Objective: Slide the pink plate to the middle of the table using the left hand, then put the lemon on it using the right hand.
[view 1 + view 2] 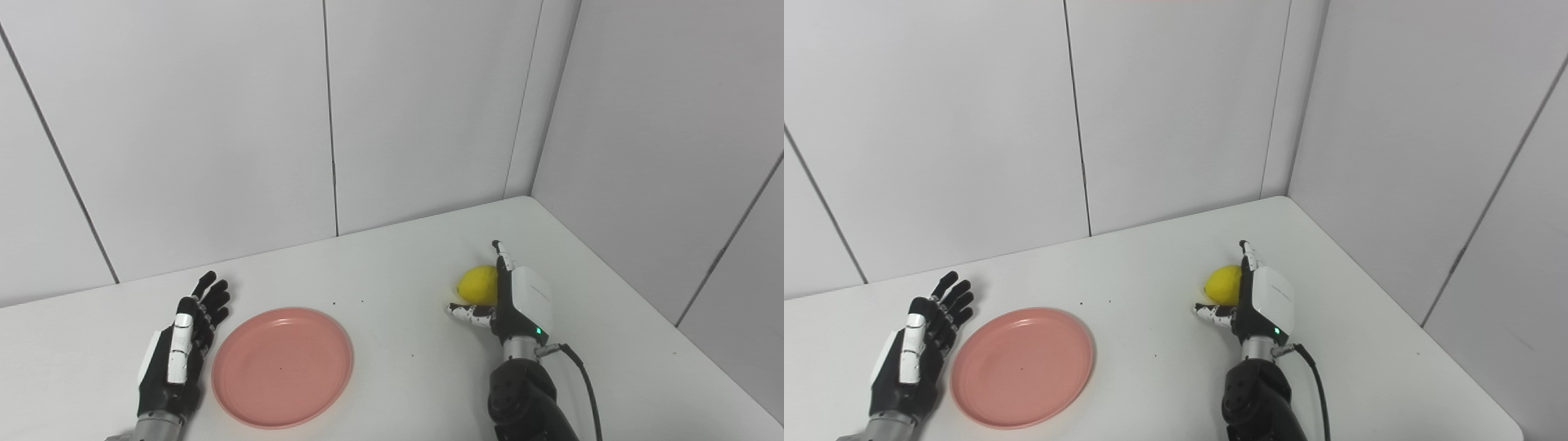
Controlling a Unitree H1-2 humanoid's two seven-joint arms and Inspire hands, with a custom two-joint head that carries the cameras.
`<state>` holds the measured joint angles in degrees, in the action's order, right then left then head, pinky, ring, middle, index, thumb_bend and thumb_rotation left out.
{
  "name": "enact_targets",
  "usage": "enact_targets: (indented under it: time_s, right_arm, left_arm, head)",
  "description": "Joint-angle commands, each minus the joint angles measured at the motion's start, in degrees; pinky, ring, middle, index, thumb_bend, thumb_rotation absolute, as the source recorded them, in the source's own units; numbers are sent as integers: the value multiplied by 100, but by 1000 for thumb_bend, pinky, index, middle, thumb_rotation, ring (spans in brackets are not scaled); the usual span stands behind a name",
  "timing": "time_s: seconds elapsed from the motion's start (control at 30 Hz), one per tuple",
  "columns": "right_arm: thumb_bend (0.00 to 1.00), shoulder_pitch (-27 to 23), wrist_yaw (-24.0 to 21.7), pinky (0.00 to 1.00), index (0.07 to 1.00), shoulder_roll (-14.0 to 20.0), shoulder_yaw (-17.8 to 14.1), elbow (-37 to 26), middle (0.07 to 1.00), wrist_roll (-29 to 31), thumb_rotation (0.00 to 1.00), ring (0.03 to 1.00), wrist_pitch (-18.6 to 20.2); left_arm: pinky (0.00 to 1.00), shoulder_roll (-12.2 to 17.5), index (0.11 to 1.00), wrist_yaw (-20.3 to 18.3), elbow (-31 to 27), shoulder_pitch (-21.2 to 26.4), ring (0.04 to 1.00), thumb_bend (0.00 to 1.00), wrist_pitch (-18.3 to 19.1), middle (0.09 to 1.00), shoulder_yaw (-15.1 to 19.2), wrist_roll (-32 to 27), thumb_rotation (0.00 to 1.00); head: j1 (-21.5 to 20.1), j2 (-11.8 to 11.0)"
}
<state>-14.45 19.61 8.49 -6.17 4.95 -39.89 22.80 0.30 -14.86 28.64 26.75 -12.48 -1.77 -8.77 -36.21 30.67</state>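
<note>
A round pink plate (282,366) lies flat on the white table, left of its middle. My left hand (180,346) rests just left of the plate's rim, fingers straight and spread, holding nothing; I cannot tell whether it touches the rim. A yellow lemon (478,285) sits on the table at the right. My right hand (517,300) stands edge-up against the lemon's right side, fingers straight beyond it and thumb stretched under its near side. The fingers are not closed around the lemon.
The white table (398,343) meets grey wall panels at the back and on the right, forming a corner behind the lemon. A black cable (585,383) trails from my right wrist. Bare tabletop lies between plate and lemon.
</note>
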Motion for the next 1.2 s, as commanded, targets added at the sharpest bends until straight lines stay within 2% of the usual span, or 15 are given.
enact_targets:
  time_s: [0.0,0.13,0.23,0.33,0.37,0.4,0.43,0.47,0.5,0.6,0.93,1.07,1.17]
  right_arm:
    - [865,-219,181,780,890,126,-3,27,884,82,142,858,-162]
    - [847,-275,302,755,871,102,-12,179,869,226,115,842,-207]
    - [811,-320,569,724,821,102,2,352,818,290,48,800,-387]
    - [762,-348,893,673,753,118,25,524,736,337,6,727,-643]
    - [739,-357,1004,628,724,117,19,586,685,358,2,673,-735]
    - [651,-364,1093,594,697,111,10,633,591,385,1,633,-805]
    - [605,-369,1155,562,676,109,8,664,542,406,0,598,-850]
    - [576,-374,1273,542,663,101,2,713,512,400,0,577,-901]
    - [545,-377,1380,491,606,96,-2,756,491,405,0,496,-963]
    - [515,-368,1577,423,549,90,-6,816,470,478,0,414,-1090]
    - [513,-312,1865,406,538,102,69,757,460,524,0,411,-1216]
    - [512,-254,1881,375,543,59,139,513,461,486,0,395,-1195]
    - [511,-190,1817,341,544,17,215,201,465,523,0,384,-1278]
  left_arm:
    - [951,53,913,-82,123,-194,938,775,-135,924,14,-31,1000]
    - [955,48,916,-105,137,-191,939,775,-140,927,27,-65,1000]
    - [952,56,917,-99,93,-208,939,772,-116,927,29,-49,1000]
    - [949,53,917,-78,93,-208,939,770,-136,926,37,-41,1000]
    - [949,52,916,-74,87,-209,938,771,-134,926,40,-43,1000]
    - [948,52,916,-73,81,-210,937,770,-128,926,44,-47,1000]
    - [949,51,915,-73,79,-211,936,771,-124,925,46,-50,1000]
    - [949,54,915,-80,75,-210,936,772,-123,925,44,-53,1000]
    - [950,56,916,-80,68,-211,938,774,-126,927,41,-45,1000]
    - [953,48,914,-78,37,-219,936,772,-113,925,40,-49,1000]
    - [956,24,916,-35,-169,-277,940,783,-3,928,10,-10,1000]
    - [951,4,921,17,-323,-330,940,784,68,931,-5,29,1000]
    - [939,-56,920,104,-582,-416,935,755,230,931,-52,108,1000]
  head:
    - [17,27]
    - [22,30]
    - [22,30]
    - [22,30]
    - [22,30]
    - [22,30]
    - [22,30]
    - [22,30]
    - [22,30]
    - [64,60]
    - [179,90]
    - [388,137]
    - [748,185]
